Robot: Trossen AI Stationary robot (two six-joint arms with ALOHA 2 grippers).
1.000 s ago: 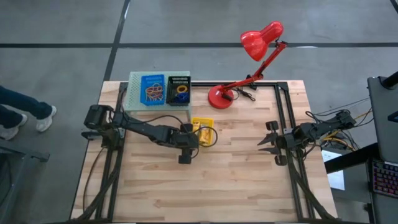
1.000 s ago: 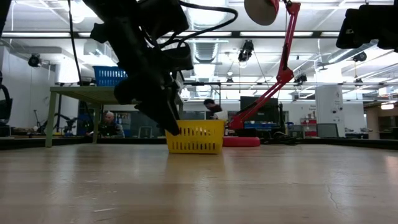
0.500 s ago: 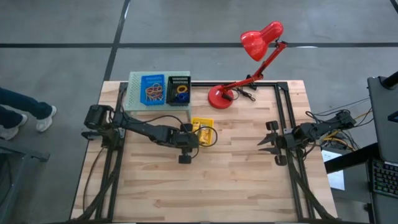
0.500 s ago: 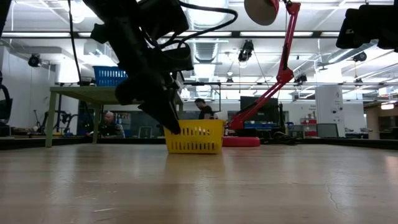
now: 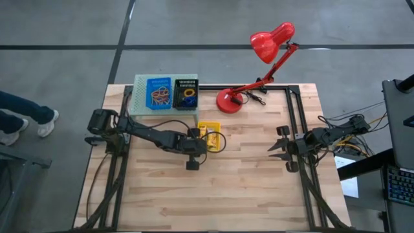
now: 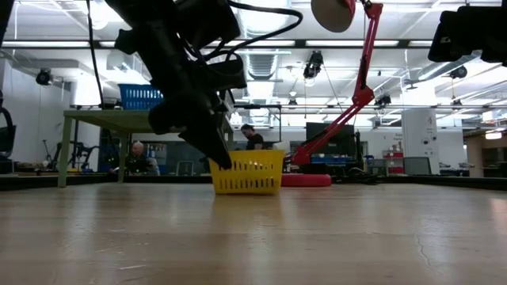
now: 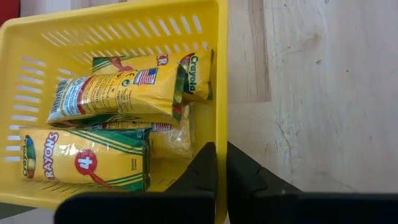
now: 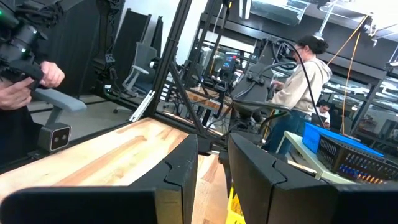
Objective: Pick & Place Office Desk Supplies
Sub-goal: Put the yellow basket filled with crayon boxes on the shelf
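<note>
Closed since a second ago: left tool (image 7: 217, 163) now pinching yellow basket (image 7: 74, 25) wall at crayon packs' (image 7: 134, 87) 7 o'clock, table centre. Thin-wall grip; risks tipping, spilling packs. Right tool (image 5: 279, 144) parked, spread.

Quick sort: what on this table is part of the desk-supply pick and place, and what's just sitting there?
In the job:
- yellow plastic basket, wall pinched by the left gripper fingers
- yellow crayon packets inside it
- blue basket with rubber-band loops
- black basket with small rings

Just there:
- red desk lamp
- pale green mesh shelf
- right gripper, idle, fingers apart
</note>
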